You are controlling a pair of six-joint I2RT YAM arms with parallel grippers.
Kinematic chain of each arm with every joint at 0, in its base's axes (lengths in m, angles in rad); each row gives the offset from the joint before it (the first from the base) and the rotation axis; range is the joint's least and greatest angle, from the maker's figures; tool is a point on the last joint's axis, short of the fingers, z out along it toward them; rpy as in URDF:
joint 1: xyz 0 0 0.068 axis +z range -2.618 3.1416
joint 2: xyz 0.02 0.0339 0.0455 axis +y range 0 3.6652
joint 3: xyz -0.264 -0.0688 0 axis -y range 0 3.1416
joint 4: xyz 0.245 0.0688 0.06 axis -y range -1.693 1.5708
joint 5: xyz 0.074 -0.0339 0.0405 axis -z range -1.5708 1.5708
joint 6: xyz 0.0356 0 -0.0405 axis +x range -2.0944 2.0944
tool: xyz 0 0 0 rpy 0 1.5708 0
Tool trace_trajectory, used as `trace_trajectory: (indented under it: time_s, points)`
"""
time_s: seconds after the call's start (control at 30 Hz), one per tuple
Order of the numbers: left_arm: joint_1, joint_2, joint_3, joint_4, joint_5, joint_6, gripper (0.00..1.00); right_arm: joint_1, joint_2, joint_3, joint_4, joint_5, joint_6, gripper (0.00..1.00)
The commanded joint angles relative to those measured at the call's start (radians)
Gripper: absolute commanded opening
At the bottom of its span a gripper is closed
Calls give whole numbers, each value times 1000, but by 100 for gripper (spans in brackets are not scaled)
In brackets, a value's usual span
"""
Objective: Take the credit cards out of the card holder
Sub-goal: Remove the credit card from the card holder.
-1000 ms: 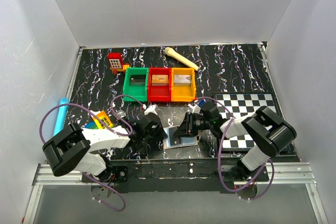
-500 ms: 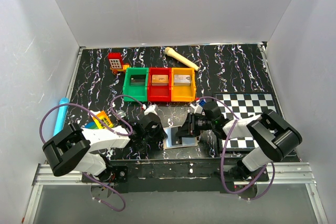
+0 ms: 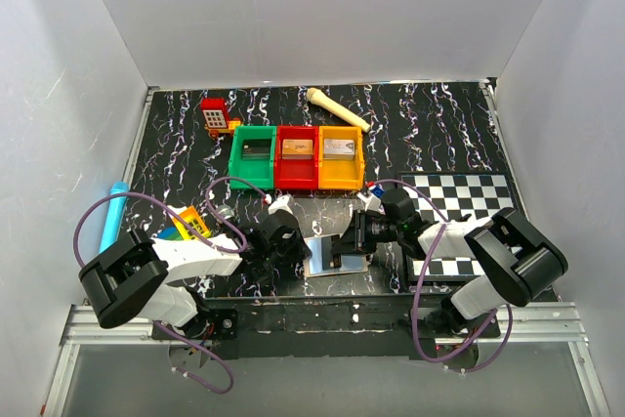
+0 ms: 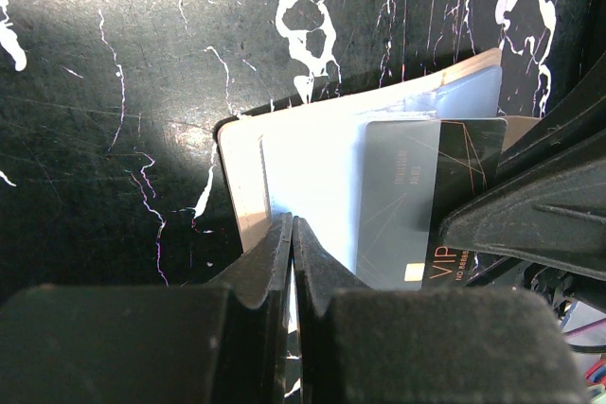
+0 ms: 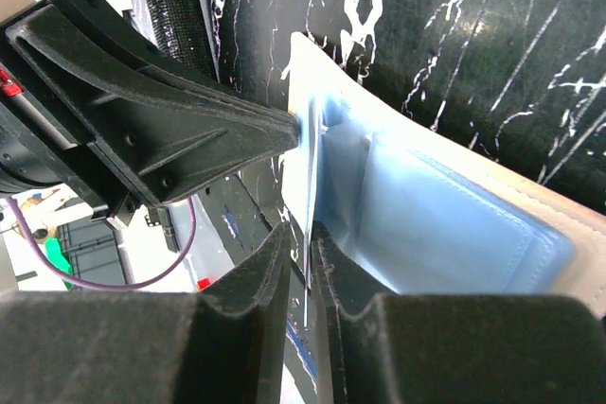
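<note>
The card holder point(image 3: 322, 259) lies open near the table's front edge, between my two grippers. In the left wrist view its pale blue-grey lining point(image 4: 312, 167) and tan rim show. My left gripper point(image 4: 293, 234) is shut on its near edge, and it also shows in the top view point(image 3: 299, 249). A dark grey credit card point(image 4: 407, 186) marked VIP sticks partly out of a pocket. My right gripper point(image 5: 305, 245) is shut on this card's thin edge point(image 5: 310, 201), and in the top view point(image 3: 344, 244) it sits at the holder's right side.
Green point(image 3: 252, 155), red point(image 3: 297, 155) and orange point(image 3: 340, 155) bins holding small blocks stand behind the holder. A chequered board point(image 3: 459, 204) lies at the right. A cream bone point(image 3: 337, 107) and a red toy point(image 3: 215, 116) are at the back. A blue tube point(image 3: 112, 212) lies at the left.
My right arm has drawn back to the right with the card. The holder's left flap still lies flat. My left arm has hardly moved.
</note>
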Motion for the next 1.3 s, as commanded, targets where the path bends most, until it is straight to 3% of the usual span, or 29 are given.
trace_trajectory:
  time_s: [0.0,0.3,0.43,0.63,1.1,1.17,1.27]
  points:
    - [2,0,-3,-20,-14,9,0,-10,-20,1,2,-8,-19,20]
    - [5,7,0,-20,-13,12,0,-22,-31,3,-18,-9,-30,13]
    - [5,6,0,-22,-11,14,0,-31,-34,4,-41,-11,-42,1]
    - [10,9,-3,-20,-5,12,0,-60,-49,-11,-72,-14,-60,1]
    - [13,-25,9,-17,-3,41,0,-148,-256,87,-463,47,-238,1]
    - [13,-43,12,-13,-6,55,6,-148,-294,116,-522,60,-263,1]
    - [13,-81,26,-5,-11,80,30,-148,-357,167,-636,90,-307,1]
